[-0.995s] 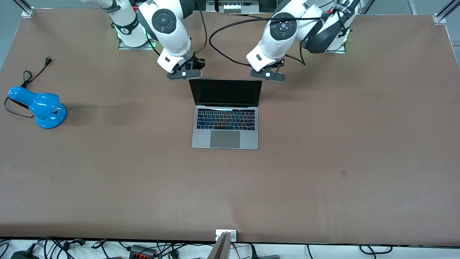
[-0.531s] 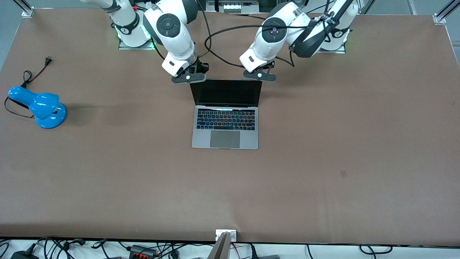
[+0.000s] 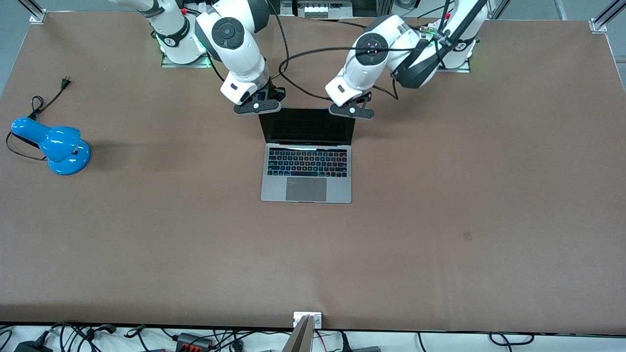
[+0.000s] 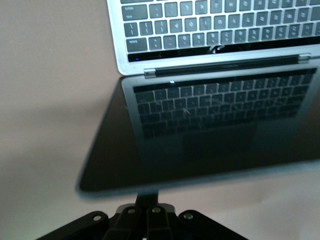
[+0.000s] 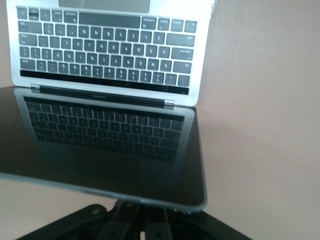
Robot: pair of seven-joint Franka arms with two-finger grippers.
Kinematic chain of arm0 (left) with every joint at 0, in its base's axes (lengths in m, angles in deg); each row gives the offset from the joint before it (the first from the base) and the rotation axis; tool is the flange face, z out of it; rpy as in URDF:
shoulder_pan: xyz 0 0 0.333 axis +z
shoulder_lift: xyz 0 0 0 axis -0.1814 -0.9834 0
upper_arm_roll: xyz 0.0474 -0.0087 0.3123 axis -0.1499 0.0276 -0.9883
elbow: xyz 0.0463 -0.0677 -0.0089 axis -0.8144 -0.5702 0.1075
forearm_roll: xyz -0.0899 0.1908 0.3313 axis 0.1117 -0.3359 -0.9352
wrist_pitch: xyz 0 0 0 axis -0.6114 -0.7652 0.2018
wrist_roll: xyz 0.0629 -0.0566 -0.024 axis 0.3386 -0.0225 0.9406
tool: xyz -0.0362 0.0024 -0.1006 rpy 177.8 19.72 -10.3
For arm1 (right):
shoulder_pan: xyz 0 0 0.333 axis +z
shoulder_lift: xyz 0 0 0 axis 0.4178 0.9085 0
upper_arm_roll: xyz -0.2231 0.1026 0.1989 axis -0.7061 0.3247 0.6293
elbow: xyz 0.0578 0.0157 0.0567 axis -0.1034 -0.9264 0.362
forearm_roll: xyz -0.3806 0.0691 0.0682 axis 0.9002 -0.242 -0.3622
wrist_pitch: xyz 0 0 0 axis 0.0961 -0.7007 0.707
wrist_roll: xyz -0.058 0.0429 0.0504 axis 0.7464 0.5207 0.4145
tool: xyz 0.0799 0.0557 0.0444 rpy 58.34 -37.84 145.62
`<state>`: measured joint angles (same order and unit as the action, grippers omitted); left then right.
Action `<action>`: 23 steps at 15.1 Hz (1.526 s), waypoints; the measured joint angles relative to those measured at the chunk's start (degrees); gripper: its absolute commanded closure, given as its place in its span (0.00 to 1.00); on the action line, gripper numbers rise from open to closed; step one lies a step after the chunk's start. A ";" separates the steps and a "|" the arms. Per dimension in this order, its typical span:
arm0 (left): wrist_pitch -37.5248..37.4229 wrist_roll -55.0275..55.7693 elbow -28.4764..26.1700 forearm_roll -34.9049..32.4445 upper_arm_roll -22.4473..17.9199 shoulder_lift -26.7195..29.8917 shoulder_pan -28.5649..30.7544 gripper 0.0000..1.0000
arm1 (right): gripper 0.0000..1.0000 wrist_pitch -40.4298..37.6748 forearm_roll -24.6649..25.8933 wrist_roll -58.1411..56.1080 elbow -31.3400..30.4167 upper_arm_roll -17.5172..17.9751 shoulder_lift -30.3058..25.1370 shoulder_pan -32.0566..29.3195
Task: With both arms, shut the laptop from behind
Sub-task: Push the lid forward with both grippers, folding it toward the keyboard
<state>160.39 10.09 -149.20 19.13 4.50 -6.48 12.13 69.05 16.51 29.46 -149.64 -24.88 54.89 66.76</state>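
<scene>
The silver-grey laptop point(image 3: 307, 166) stands open in the middle of the table, its black screen point(image 3: 307, 125) tilted back toward the arms' bases. My right gripper point(image 3: 257, 105) is at the lid's top corner toward the right arm's end. My left gripper point(image 3: 351, 110) is at the other top corner. In the left wrist view the shut fingers point(image 4: 148, 192) reach up to the top edge of the lid point(image 4: 215, 130). In the right wrist view my gripper point(image 5: 145, 207) sits close under the lid's edge point(image 5: 105, 135), fingers together, tips hidden by the lid.
A blue desk lamp point(image 3: 51, 144) with a black cord point(image 3: 49, 98) lies toward the right arm's end of the table. Black arm cables point(image 3: 303, 58) hang between the two arms. Loose cables and plugs point(image 3: 186, 338) lie along the table's near edge.
Both grippers have moved inward to the lid's top corners, the left one farther. The laptop has stayed open in the same place.
</scene>
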 measured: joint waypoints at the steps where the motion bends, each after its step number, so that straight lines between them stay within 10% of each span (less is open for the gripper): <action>1: 0.20 0.27 0.30 -0.73 -0.08 -1.00 0.16 1.00 | 1.00 1.28 0.00 0.00 -0.01 -0.04 0.45 0.00; 23: 6.05 2.02 11.19 -6.67 -5.71 -12.39 0.59 1.00 | 1.00 26.05 0.07 -0.07 0.41 -1.42 9.14 -4.15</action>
<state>166.43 12.11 -138.01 12.46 -1.21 -18.87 12.72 95.10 16.58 29.39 -149.23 -26.31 64.03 62.61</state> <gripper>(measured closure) 0.996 0.991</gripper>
